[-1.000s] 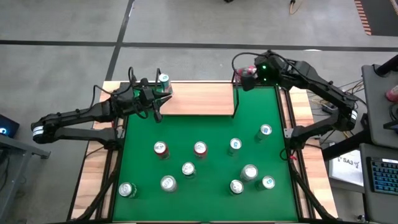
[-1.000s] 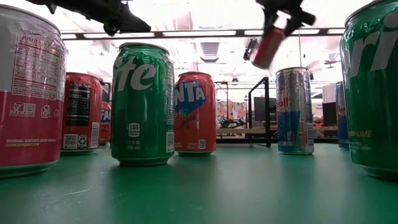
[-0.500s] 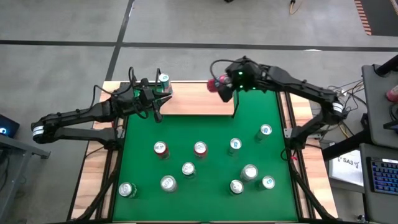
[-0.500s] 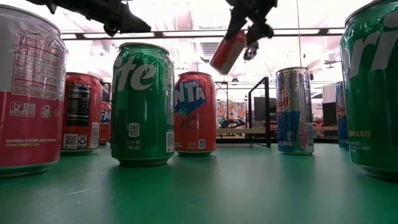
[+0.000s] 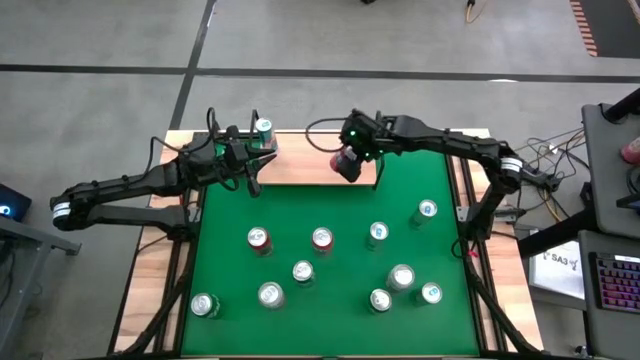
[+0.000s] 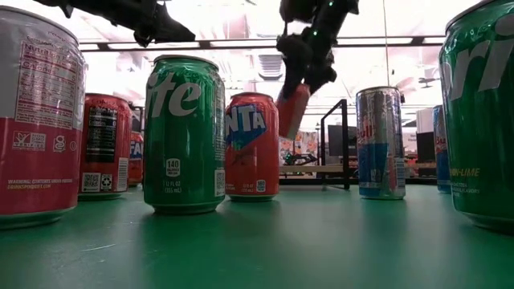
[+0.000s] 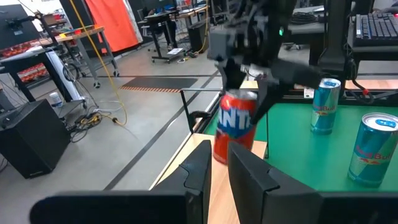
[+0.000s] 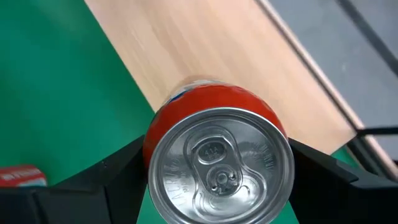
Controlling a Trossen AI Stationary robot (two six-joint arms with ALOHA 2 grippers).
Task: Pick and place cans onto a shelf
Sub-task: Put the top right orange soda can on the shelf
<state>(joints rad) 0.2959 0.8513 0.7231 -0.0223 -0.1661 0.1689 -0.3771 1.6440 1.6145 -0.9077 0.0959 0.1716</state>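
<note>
Right gripper (image 5: 347,160) clamps red can (image 5: 345,163), tilted, over shelf (image 5: 310,160) right edge; left gripper (image 5: 250,150) closed, empty.

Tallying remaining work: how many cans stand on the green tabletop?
10, all on the green tabletop: two red, eight others, possibly one more hidden.

Bright, even overhead light fills the scene; the ceiling strip lights (image 6: 241,42) glare white behind the cans. The nearest cans (image 6: 36,112) bulge at the low view's edges. The held red can (image 8: 217,158) is sharp, the shelf (image 8: 236,68) behind it softly blurred.
</note>
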